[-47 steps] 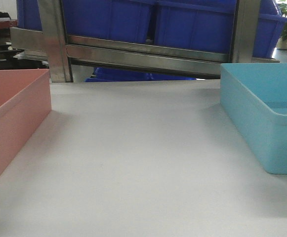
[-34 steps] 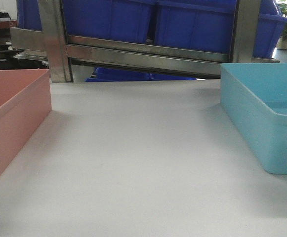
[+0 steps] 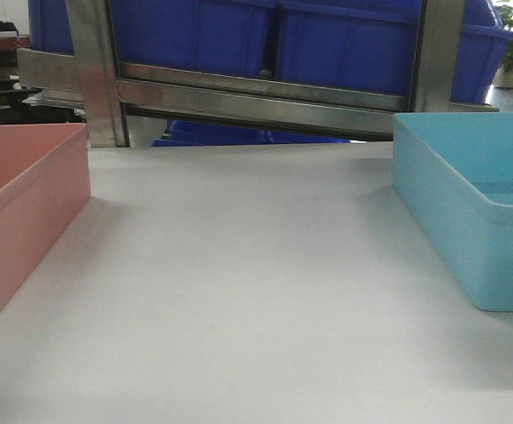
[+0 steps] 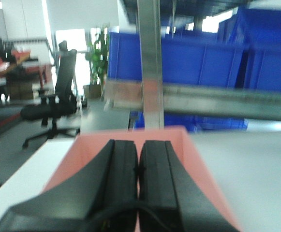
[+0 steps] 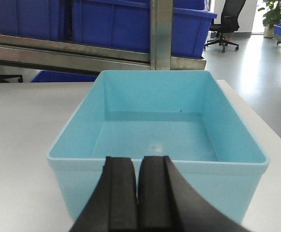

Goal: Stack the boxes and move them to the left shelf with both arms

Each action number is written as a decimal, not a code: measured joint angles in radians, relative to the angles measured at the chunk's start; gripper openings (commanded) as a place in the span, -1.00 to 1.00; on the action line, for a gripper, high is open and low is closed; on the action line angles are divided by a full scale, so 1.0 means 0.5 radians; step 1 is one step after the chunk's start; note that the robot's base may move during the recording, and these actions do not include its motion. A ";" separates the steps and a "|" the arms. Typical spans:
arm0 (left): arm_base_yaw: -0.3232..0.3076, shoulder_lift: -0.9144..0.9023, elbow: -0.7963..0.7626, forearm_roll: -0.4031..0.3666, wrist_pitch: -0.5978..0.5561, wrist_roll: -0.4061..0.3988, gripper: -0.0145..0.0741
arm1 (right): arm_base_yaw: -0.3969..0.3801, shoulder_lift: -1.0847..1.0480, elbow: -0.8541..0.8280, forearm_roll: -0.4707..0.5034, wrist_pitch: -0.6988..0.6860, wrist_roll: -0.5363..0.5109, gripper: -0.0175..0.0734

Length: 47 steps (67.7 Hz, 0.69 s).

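Low centre of each wrist view: the left gripper [image 4: 139,145] and the right gripper [image 5: 139,162], both with jaws pressed together and empty. Two boxes rest well apart on the white tabletop [image 3: 238,283]: the pink box [image 3: 26,203], cut off at the left edge, and the sky blue box [image 3: 468,230], cut off at the right. Beyond, along the top, the steel shelf rail [image 3: 265,102] and two dark blue bins [image 3: 344,44], their tops cropped.

Left tool [image 4: 139,169], right tool [image 5: 139,189]: matte black, ribbed angular fingers [image 5: 121,193]; possibly cable [image 4: 112,218] at left base.
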<state>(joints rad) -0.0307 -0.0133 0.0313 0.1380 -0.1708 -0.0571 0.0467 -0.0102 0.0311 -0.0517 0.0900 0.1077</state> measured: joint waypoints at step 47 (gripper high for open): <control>0.000 1.541 -1.670 -0.155 1.558 0.000 0.43 | 0.000 0.000 0.000 0.000 0.000 0.000 -0.49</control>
<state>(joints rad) -0.0307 0.7572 -0.8038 0.0606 0.6079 -0.0571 0.0467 -0.0102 0.0311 -0.0517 0.0900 0.1077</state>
